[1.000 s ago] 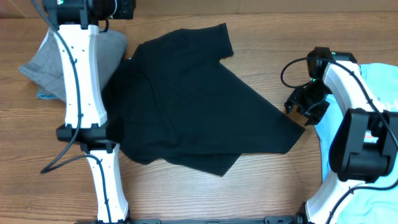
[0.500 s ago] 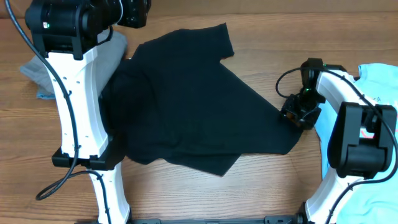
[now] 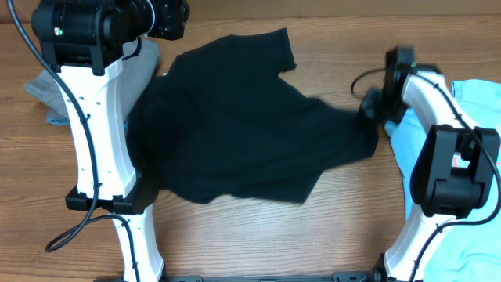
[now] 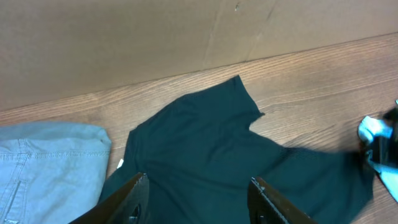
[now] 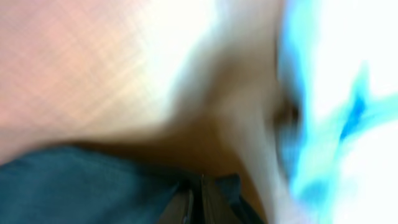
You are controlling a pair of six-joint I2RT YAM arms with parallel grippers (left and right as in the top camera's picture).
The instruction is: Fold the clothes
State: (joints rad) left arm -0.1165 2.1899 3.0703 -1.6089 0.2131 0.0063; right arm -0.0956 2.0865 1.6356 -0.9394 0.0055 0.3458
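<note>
The black T-shirt [image 3: 235, 125] lies crumpled across the middle of the table. My right gripper [image 3: 369, 106] is at its right edge, shut on a pinch of the black cloth. The blurred right wrist view shows that gripper [image 5: 200, 183] with its jaws together and the dark shirt [image 5: 74, 186] caught in them. In the left wrist view my left gripper [image 4: 198, 180] hangs open above the shirt [image 4: 211, 143], touching nothing. Grey shorts [image 3: 59, 82] lie at the far left, also seen as shorts [image 4: 43, 162] beside the shirt. A light blue tee [image 3: 477, 102] lies at the right.
The left arm's white links [image 3: 102, 133] stand over the shirt's left side and hide part of it. A brown wall [image 4: 155, 37] backs the table's far edge. Bare wood [image 3: 258, 243] shows in front of the shirt.
My right gripper has shut on the shirt's right corner and dragged it toward the far side. The shirt's right side is drawn out. The left arm swung earlier and now stays.
</note>
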